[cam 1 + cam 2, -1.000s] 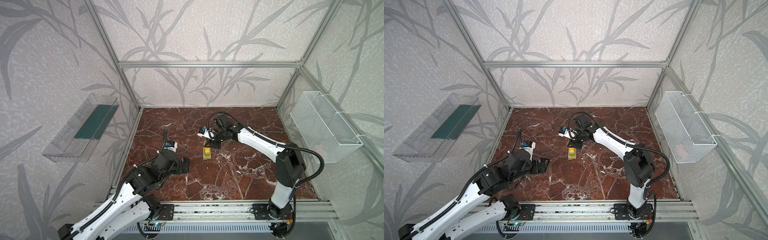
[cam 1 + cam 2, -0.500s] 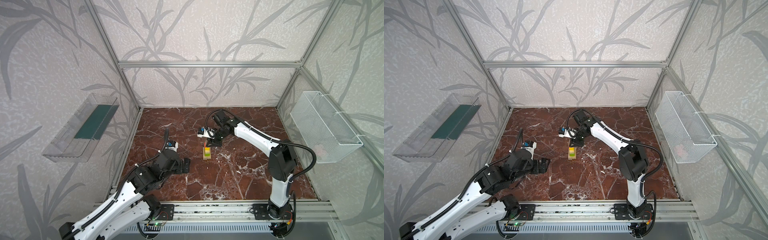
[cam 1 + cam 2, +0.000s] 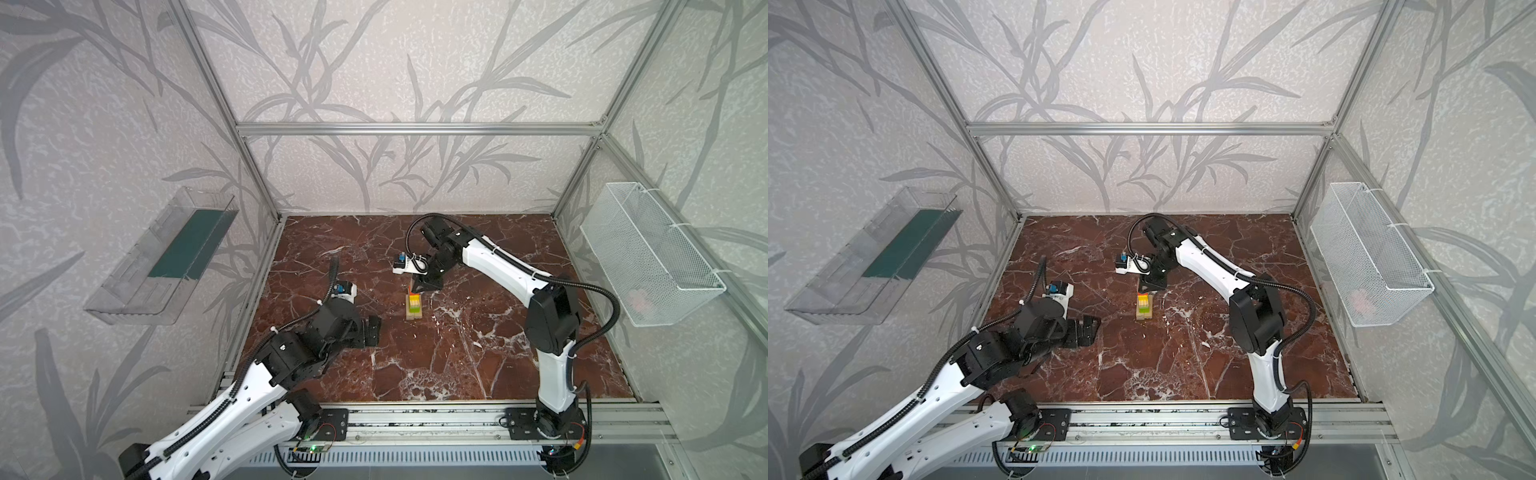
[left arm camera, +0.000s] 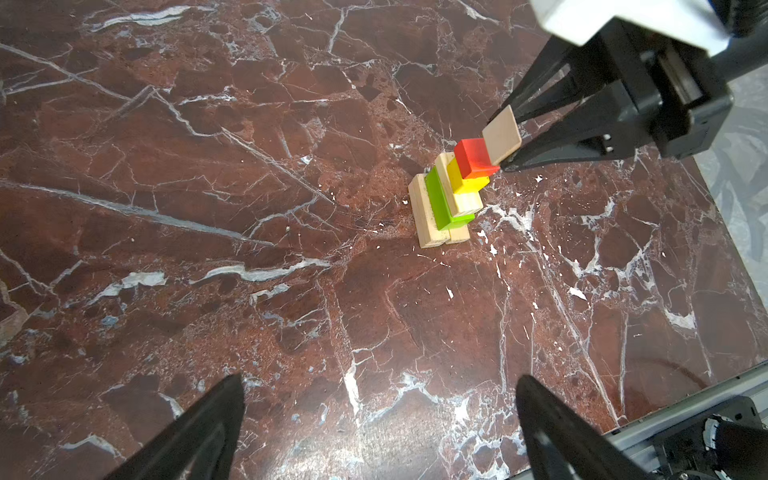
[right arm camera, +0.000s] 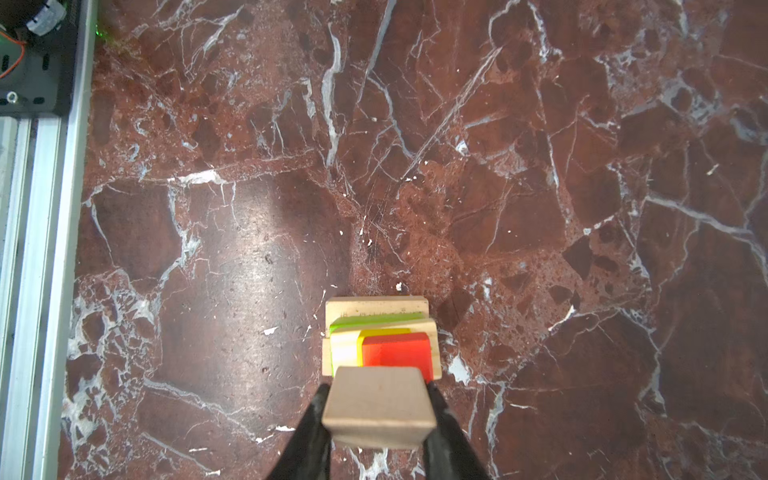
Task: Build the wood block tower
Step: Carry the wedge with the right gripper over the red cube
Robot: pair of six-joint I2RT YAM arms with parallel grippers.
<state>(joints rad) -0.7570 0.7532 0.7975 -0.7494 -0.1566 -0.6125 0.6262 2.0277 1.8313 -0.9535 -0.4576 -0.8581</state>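
The wood block tower (image 3: 413, 306) (image 3: 1143, 308) stands mid-floor on red marble: tan bars at the base, then a lime-green bar (image 4: 440, 203), a yellow cube (image 4: 461, 176) and a red cube (image 4: 473, 156) (image 5: 395, 351) on top. My right gripper (image 3: 412, 289) (image 3: 1142, 289) (image 5: 379, 401) is shut on a tan wooden block (image 4: 502, 135) (image 5: 378, 405), which hangs just above and behind the red cube. My left gripper (image 3: 372, 330) (image 3: 1087, 327) (image 4: 380, 380) is held high, left of the tower, open and empty.
A clear plastic bin (image 3: 166, 257) hangs on the left wall. A white wire basket (image 3: 648, 253) hangs on the right wall. An aluminium rail (image 3: 415, 415) runs along the front edge, where both arm bases are mounted.
The right arm's elbow has swung to the left while its gripper stays with the tan block at the tower's top. The left arm has not moved.
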